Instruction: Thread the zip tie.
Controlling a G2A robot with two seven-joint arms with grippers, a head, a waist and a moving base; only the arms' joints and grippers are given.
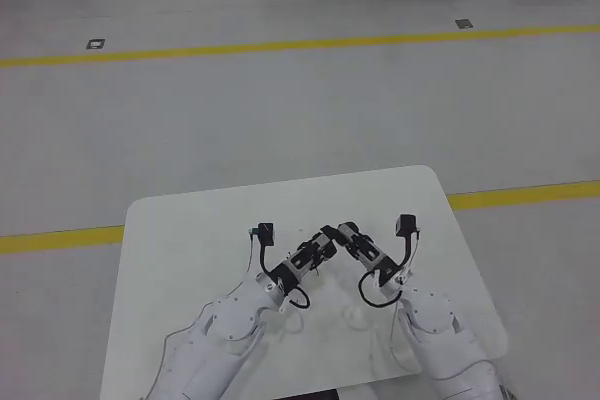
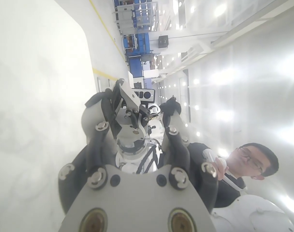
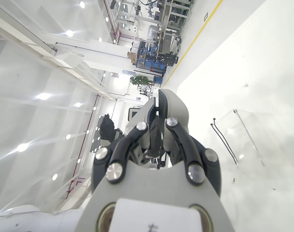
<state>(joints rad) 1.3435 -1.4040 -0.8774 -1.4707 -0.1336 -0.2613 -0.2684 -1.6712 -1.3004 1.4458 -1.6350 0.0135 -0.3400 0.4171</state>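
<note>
Two black zip ties (image 3: 223,141) lie flat on the white table (image 1: 200,240), beside a clear plastic tray (image 3: 244,118) that holds another thin tie (image 3: 248,135). My right gripper (image 3: 158,97) hangs above the table with its ribbed pads pressed together; I see no tie between them. My left gripper (image 2: 133,102) is open wide, its two fingers (image 2: 171,105) standing either side of the right gripper's tip (image 2: 124,92). In the top view the left gripper (image 1: 322,243) and right gripper (image 1: 345,233) meet tip to tip over the table's middle.
The table's rounded far corner (image 1: 430,175) lies beyond the grippers. A yellow floor line (image 1: 280,45) runs past the table. Bare tabletop stretches to the left of the arms.
</note>
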